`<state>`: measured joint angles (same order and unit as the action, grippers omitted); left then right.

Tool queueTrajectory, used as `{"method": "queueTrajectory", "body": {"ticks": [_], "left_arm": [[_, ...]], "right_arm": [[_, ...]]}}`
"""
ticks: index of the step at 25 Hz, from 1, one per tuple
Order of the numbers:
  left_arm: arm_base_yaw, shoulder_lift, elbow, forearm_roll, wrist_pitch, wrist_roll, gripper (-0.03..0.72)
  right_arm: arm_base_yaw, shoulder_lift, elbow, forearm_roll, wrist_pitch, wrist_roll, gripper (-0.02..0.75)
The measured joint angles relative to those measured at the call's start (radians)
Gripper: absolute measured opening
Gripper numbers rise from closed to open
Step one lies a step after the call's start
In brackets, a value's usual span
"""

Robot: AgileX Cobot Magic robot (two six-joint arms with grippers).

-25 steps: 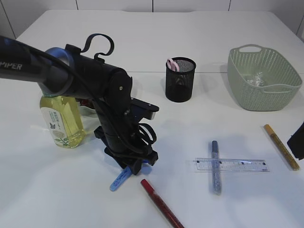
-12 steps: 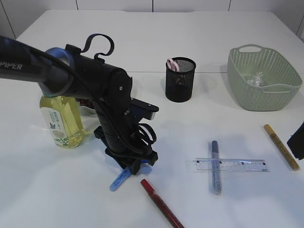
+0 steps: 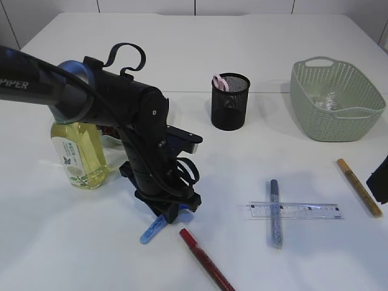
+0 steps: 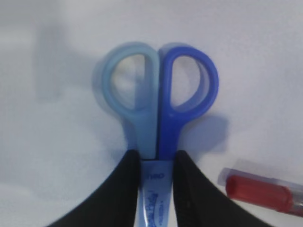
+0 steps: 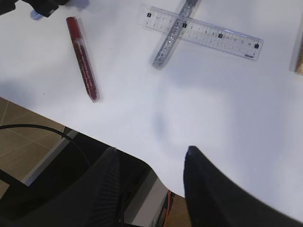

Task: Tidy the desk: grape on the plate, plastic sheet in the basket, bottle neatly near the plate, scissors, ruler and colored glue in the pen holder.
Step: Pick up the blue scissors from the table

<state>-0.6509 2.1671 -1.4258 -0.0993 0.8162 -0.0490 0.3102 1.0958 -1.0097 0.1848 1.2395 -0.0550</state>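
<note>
Flanking the blue scissors (image 4: 158, 118) on the table (image 3: 273, 73), the left gripper (image 4: 156, 184) fingers apparently touch them; the right gripper (image 5: 149, 179) hangs apart, empty.

Scissors (image 4: 158, 109) showing pale-blue and royal-blue handles; red glue (image 3: 206, 259), silver glitter glue (image 3: 275, 212), gold glue (image 3: 359, 187) lying out; black mesh holder (image 3: 230, 102) and sage-green basket (image 3: 336, 100) sitting back.

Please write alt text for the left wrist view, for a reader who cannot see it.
Two black gripper fingers close on either side of a pair of scissors lying on a white table, just below its light blue and dark blue handle loops. A red glue pen lies at the lower right.
</note>
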Motion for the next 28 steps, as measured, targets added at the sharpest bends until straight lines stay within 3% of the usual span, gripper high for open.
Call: {"method": "queueTrajectory", "body": {"ticks": [28], "left_arm": [[0.0,-0.01,-0.004,0.013,0.077,0.0,0.158]], "right_arm": [[0.0,0.0,0.0,0.0,0.0,0.0,0.363]]}}
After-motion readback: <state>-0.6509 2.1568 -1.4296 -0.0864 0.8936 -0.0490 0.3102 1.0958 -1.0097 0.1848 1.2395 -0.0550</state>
